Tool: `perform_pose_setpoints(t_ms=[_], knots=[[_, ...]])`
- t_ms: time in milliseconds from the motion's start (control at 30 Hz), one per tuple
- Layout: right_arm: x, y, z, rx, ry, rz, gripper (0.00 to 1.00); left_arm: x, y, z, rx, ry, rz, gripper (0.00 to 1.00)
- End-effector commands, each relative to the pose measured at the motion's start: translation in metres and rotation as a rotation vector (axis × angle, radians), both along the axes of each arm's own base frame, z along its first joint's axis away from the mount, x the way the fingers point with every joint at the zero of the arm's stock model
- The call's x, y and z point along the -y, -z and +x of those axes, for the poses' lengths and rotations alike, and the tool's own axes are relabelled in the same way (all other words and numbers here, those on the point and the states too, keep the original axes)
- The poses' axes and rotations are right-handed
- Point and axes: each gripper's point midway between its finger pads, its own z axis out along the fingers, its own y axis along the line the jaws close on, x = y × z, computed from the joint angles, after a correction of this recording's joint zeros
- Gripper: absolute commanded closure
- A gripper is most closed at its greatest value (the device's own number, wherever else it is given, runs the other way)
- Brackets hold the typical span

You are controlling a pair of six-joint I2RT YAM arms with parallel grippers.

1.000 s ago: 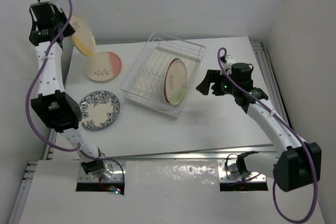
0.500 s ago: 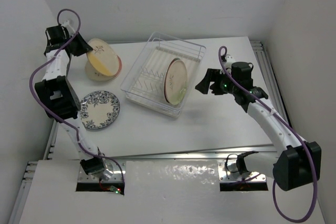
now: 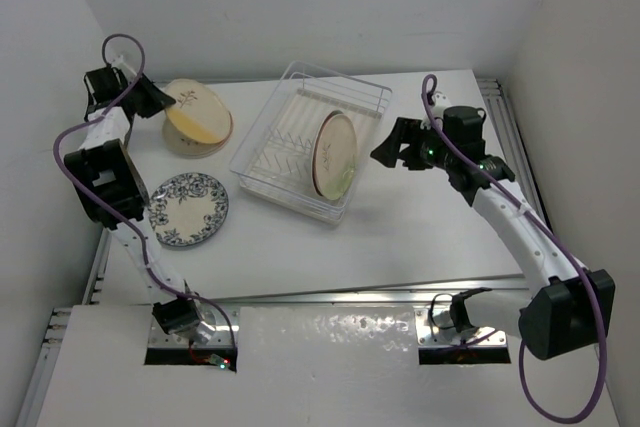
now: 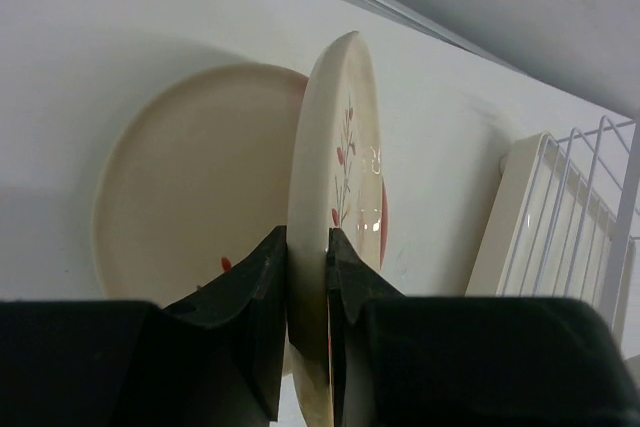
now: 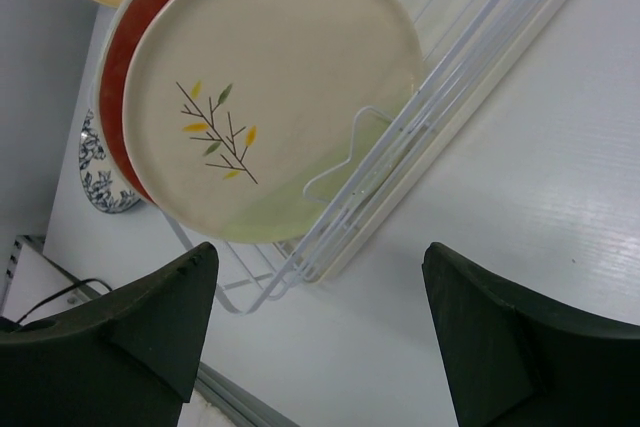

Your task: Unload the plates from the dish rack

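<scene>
Top view: the blue plate lies flat on the desk at 8 o'clock. In the rack, centre, two plates stand on edge, the sprig plate in front and the red-rimmed plate behind. The right end effector, jaws spread and empty, is the nearer one. The sprig plate lies at its 9 o'clock, face toward it. At 10 o'clock, the left end effector clamps a cream plate by the rim, tilted over a flat plate.
</scene>
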Motion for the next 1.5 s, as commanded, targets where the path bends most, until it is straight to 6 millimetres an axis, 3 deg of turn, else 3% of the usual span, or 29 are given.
perform_pose_setpoints(t_ms=[0, 167, 267, 433, 600, 767, 1300, 1467], knots=[[-0.005, -0.019, 0.008, 0.032, 0.008, 0.02, 0.18, -0.004, -0.025, 0.011, 0.105, 0.022, -0.002, 0.9], [-0.009, -0.022, 0.009, 0.025, -0.001, 0.018, 0.18, -0.019, 0.002, 0.008, 0.026, -0.038, 0.056, 0.62], [-0.009, -0.022, 0.007, 0.025, -0.007, 0.017, 0.18, -0.033, 0.019, 0.004, -0.026, -0.076, 0.132, 0.52], [-0.01, -0.019, 0.006, 0.017, -0.014, 0.017, 0.18, -0.051, 0.057, -0.005, -0.143, -0.101, 0.24, 0.45], [-0.011, -0.021, 0.005, 0.022, -0.021, 0.019, 0.18, -0.054, 0.073, -0.012, -0.196, -0.084, 0.297, 0.42], [-0.011, -0.019, 0.003, 0.016, -0.022, 0.018, 0.18, -0.046, 0.076, -0.013, -0.209, -0.046, 0.344, 0.38], [-0.011, -0.013, 0.001, 0.012, -0.028, 0.012, 0.18, -0.018, 0.049, -0.01, -0.139, 0.069, 0.418, 0.36], [-0.011, -0.011, 0.0, 0.009, -0.034, 0.01, 0.18, -0.02, 0.046, -0.01, -0.137, 0.058, 0.427, 0.34]])
